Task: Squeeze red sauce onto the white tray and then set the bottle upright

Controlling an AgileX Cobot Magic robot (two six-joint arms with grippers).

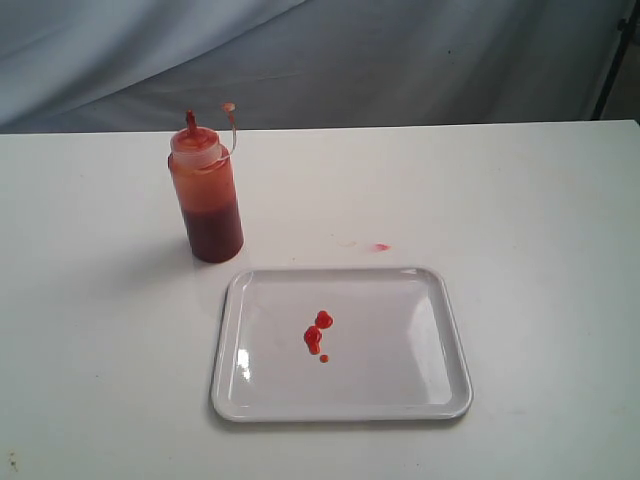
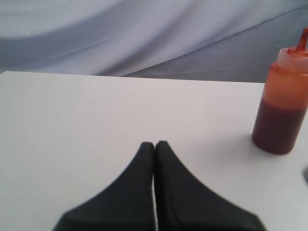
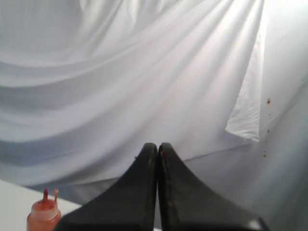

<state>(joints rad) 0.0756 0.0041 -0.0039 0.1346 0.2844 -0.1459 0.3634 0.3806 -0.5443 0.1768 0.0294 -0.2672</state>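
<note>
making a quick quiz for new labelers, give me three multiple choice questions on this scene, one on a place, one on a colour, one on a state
1. Where is the bottle relative to the white tray?
A) on it
B) on the table, beyond its far left corner
C) lying to its right

2. What colour are the sauce blobs on the tray?
A) red
B) green
C) yellow

3. How is the left gripper?
A) wide open
B) shut on the bottle
C) shut, holding nothing

Answers: 1 B, it stands upright on the table, off the rim; 2 A, bright red drops near the tray's middle; 3 C, its fingers meet with nothing between.
</note>
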